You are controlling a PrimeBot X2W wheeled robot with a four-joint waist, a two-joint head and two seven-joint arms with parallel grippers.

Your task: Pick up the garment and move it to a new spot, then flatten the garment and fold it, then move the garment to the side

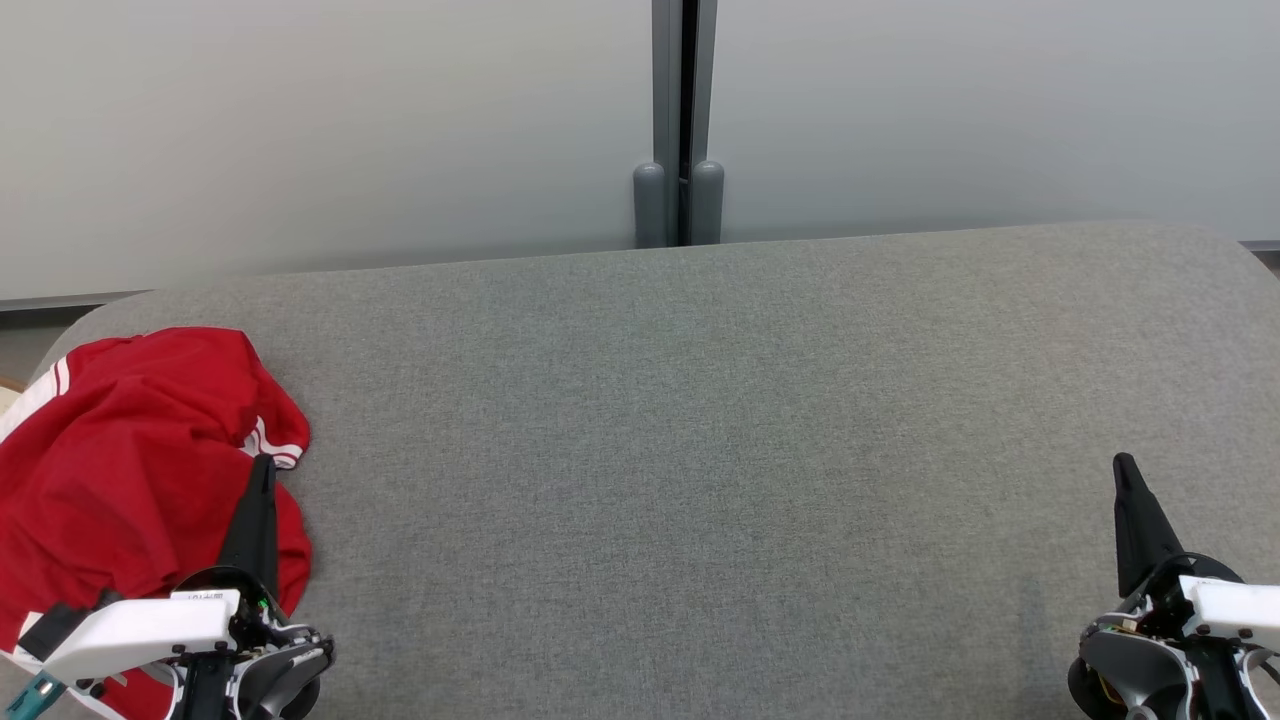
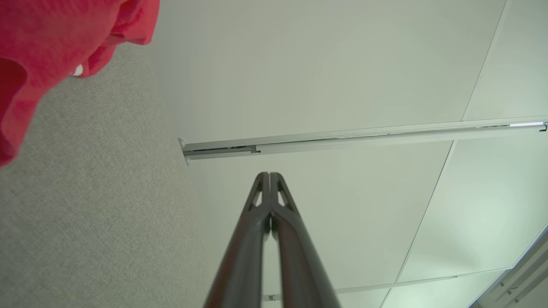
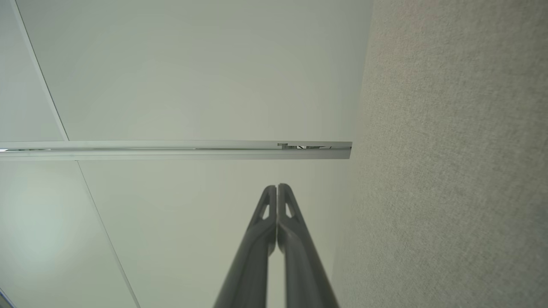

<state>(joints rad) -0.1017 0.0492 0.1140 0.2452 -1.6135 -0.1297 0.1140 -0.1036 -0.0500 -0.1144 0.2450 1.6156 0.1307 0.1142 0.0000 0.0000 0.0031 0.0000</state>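
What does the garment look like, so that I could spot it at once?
A wide grey table fills the foreground before a pale wall. At its left end, near the left gripper, lies the garment in a crumpled heap. It is bright red with white stripes at its edges, the one coloured thing on the grey cloth.

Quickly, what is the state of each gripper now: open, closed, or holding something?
Left gripper: closed, holding nothing; the red garment is not in its grip.
Right gripper: closed, holding nothing.
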